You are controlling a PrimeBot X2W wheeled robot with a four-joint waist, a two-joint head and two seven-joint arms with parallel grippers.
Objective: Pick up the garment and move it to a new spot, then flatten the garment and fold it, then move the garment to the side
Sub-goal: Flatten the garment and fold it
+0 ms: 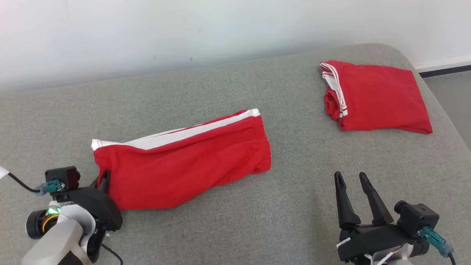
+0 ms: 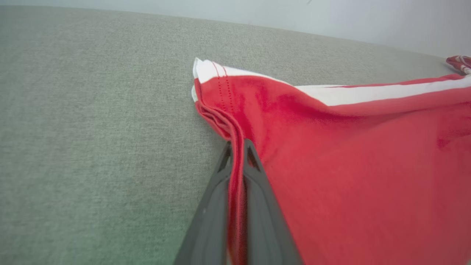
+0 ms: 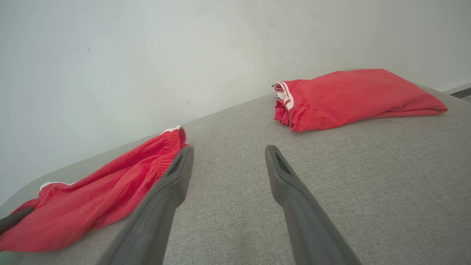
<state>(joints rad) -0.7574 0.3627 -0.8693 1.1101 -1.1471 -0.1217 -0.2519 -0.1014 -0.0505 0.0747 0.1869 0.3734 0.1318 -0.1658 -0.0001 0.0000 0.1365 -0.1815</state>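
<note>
- Left claw [image 1: 105, 177]: clenched on the near-left edge of the red garment [image 1: 184, 162]. In the left wrist view the two dark fingers [image 2: 257, 191] stand pressed together with a gathered fold of red cloth pinched between them.
- The garment runs from that grip to the right and slightly away, lying across the middle of the grey fabric surface [image 1: 257, 228]. A white stripe runs along its far edge. Its elastic waistband forms the right end.
- Right claw [image 1: 350, 176]: released, fingers spread apart and holding nothing. It hovers over bare grey fabric at the near right, well apart from the garment's waistband end.
- Count: two claws and two red garments. The second is a folded red piece [image 1: 379, 97] with white trim, at the far right of the surface, apart from both claws.
- Left wrist view: the pinch close up, with a double row of stitching on the hem corner just beyond the fingertips.
- Head view: the garment's whole length and both claws together.
- Right wrist view: the folded piece from a low angle, with stacked layers showing at its left edge. The pale wall [image 3: 147, 55] stands behind.
</note>
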